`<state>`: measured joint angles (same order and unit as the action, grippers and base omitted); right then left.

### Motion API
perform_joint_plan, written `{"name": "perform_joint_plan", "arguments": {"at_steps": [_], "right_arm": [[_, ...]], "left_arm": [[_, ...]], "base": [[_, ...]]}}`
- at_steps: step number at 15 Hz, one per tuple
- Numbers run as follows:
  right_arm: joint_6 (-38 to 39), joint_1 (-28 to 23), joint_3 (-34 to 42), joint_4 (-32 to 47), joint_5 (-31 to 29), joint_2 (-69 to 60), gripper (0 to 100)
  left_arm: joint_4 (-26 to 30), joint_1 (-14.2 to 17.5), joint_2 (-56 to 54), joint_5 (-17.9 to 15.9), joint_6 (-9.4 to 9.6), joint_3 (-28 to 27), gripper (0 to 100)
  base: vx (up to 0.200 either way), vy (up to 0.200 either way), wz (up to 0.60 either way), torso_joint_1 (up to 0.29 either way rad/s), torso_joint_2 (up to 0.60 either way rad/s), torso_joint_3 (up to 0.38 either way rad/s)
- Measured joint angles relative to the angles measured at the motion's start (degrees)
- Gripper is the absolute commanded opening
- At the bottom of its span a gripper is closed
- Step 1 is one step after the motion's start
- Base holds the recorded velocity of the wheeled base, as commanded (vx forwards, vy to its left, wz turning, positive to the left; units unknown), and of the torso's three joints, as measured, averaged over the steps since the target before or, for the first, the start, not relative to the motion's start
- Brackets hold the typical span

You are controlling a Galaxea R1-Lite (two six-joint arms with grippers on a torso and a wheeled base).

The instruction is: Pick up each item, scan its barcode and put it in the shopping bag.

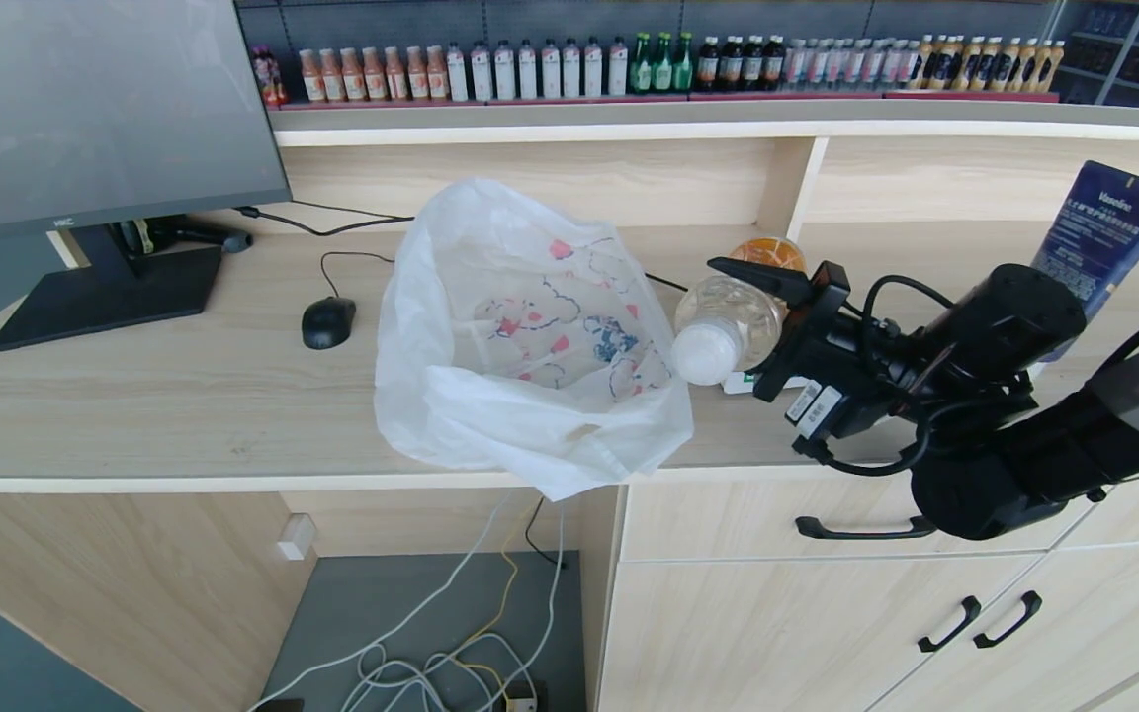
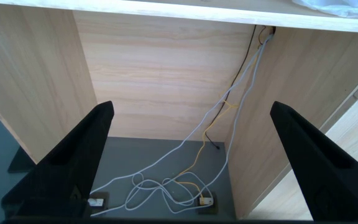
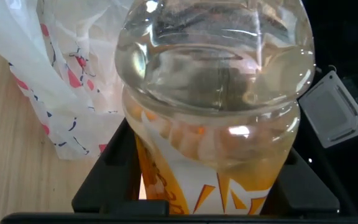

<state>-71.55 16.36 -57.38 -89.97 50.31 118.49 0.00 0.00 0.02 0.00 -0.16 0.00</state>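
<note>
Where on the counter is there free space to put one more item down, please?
The widest bare patch is the front of the counter, bordered by the monitor stand, the mouse and the shopping bag. It is crowded right of the bag, where the right hand holds the bottle.

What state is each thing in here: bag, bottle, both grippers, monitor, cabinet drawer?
shopping bag: open, standing on the counter
bottle: capped, held sideways, cap toward the bag, not yet inside
right gripper: shut on the bottle
left gripper: open, empty, below the counter
monitor: screen dark
drawer: shut
</note>
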Motion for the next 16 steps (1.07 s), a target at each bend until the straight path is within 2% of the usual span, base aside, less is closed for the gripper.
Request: {"name": "perform_joint_plan", "arguments": {"at_steps": [10,16], "right_arm": [[2.63,0.91,0.90,0.17,-0.34,-3.30,0],[10.57,6.73,1.10,0.09,-10.00,-7.44,0]], "left_arm": [[0.00,0.00,0.00,0.00,0.00,0.00,100],[0.00,-0.02,0.00,0.00,0.00,0.00,100]], "base": [[0.000,0.000,0.00,0.000,0.00,0.000],[0.000,0.000,0.00,0.000,0.00,0.000]]}}
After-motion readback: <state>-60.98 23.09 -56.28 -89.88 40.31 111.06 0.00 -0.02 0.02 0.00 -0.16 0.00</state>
